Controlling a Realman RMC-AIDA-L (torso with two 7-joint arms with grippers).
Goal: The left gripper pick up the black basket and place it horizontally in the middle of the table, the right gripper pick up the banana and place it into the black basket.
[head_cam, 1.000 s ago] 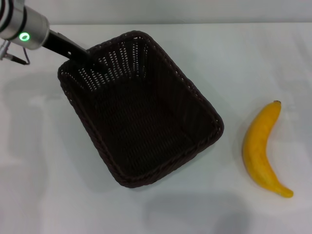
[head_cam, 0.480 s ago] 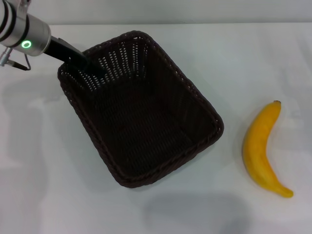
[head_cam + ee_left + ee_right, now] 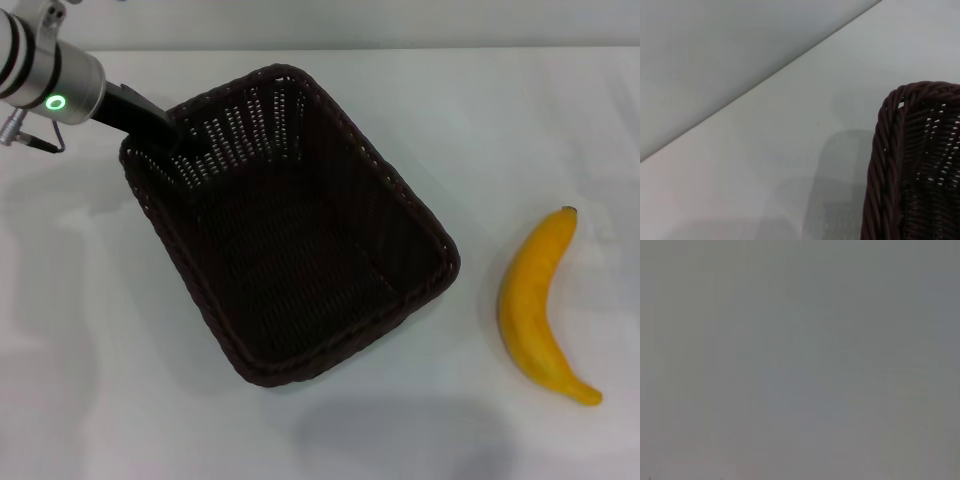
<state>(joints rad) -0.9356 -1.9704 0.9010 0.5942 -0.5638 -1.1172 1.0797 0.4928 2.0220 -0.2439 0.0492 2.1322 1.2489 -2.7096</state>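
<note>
We see the black basket (image 3: 290,225) lying skewed near the middle of the table (image 3: 90,360), with the left gripper (image 3: 168,137) at the rim of its 10 o'clock corner; we cannot tell how its jaws stand. A shallow hold on one corner could let the basket slip or swing towards the banana (image 3: 540,305) at 3 o'clock. The right gripper is out of view.

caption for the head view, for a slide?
Left gripper at the black basket's far-left corner; banana lies apart on the white table.
</note>
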